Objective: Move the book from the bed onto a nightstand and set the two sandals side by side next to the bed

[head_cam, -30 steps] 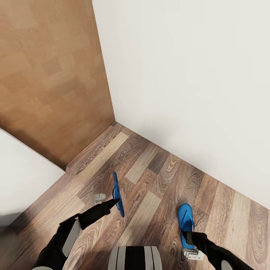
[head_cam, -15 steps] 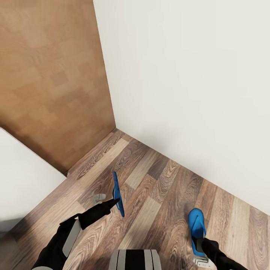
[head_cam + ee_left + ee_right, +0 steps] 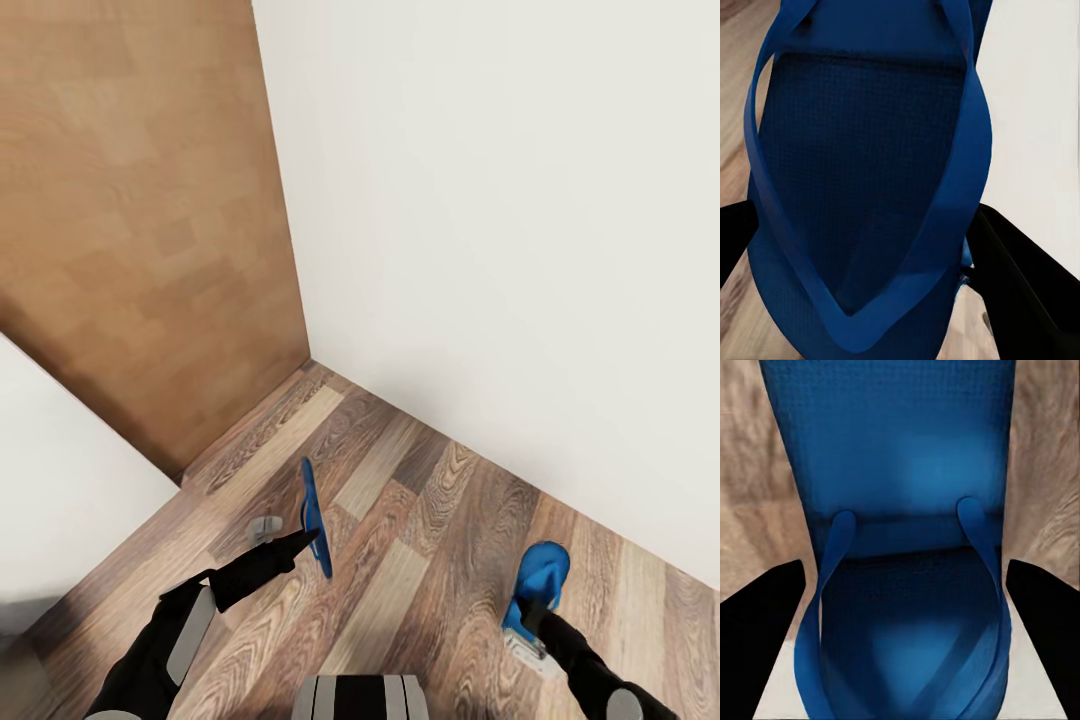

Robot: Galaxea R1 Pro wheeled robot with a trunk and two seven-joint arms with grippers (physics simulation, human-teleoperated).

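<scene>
Over the wood-plank floor [image 3: 400, 500], in a corner of white wall [image 3: 500, 220] and wooden panel [image 3: 130, 220], each tool grips a sandal. The left tool [image 3: 300, 543] holds the left sandal [image 3: 313, 515] on edge; the right tool [image 3: 530, 625] holds the right sandal [image 3: 540, 580], straps facing up, near the wall.

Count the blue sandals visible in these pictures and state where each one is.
2. One sandal is held edge-on in the left hand; the other sandal is in the right hand, above the wood floor.

White wall [image 3: 500, 250] meets wood-plank floor [image 3: 400, 540].
</scene>
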